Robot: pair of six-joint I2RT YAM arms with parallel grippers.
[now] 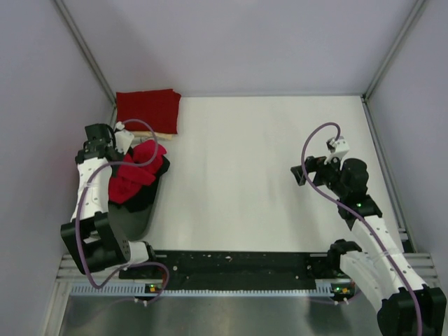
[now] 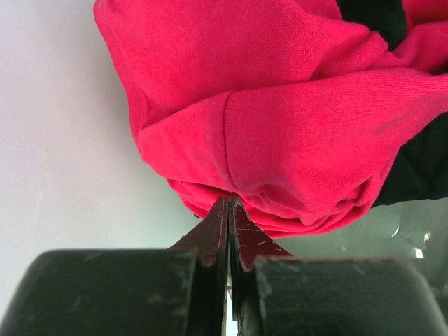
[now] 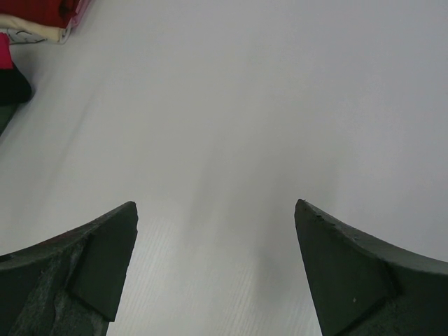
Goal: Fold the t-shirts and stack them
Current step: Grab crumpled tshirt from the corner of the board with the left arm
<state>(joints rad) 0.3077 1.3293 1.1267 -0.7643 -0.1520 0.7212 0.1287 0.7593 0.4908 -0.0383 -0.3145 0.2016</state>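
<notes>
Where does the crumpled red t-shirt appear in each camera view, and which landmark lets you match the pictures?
Top external: crumpled red t-shirt at far left, below the folded stack.
Left wrist: it fills the upper centre, its near edge just under the tips of the closed left gripper.
Right wrist: only a sliver at the left edge.
Shared landmark: the dark cloth beside it.
</notes>
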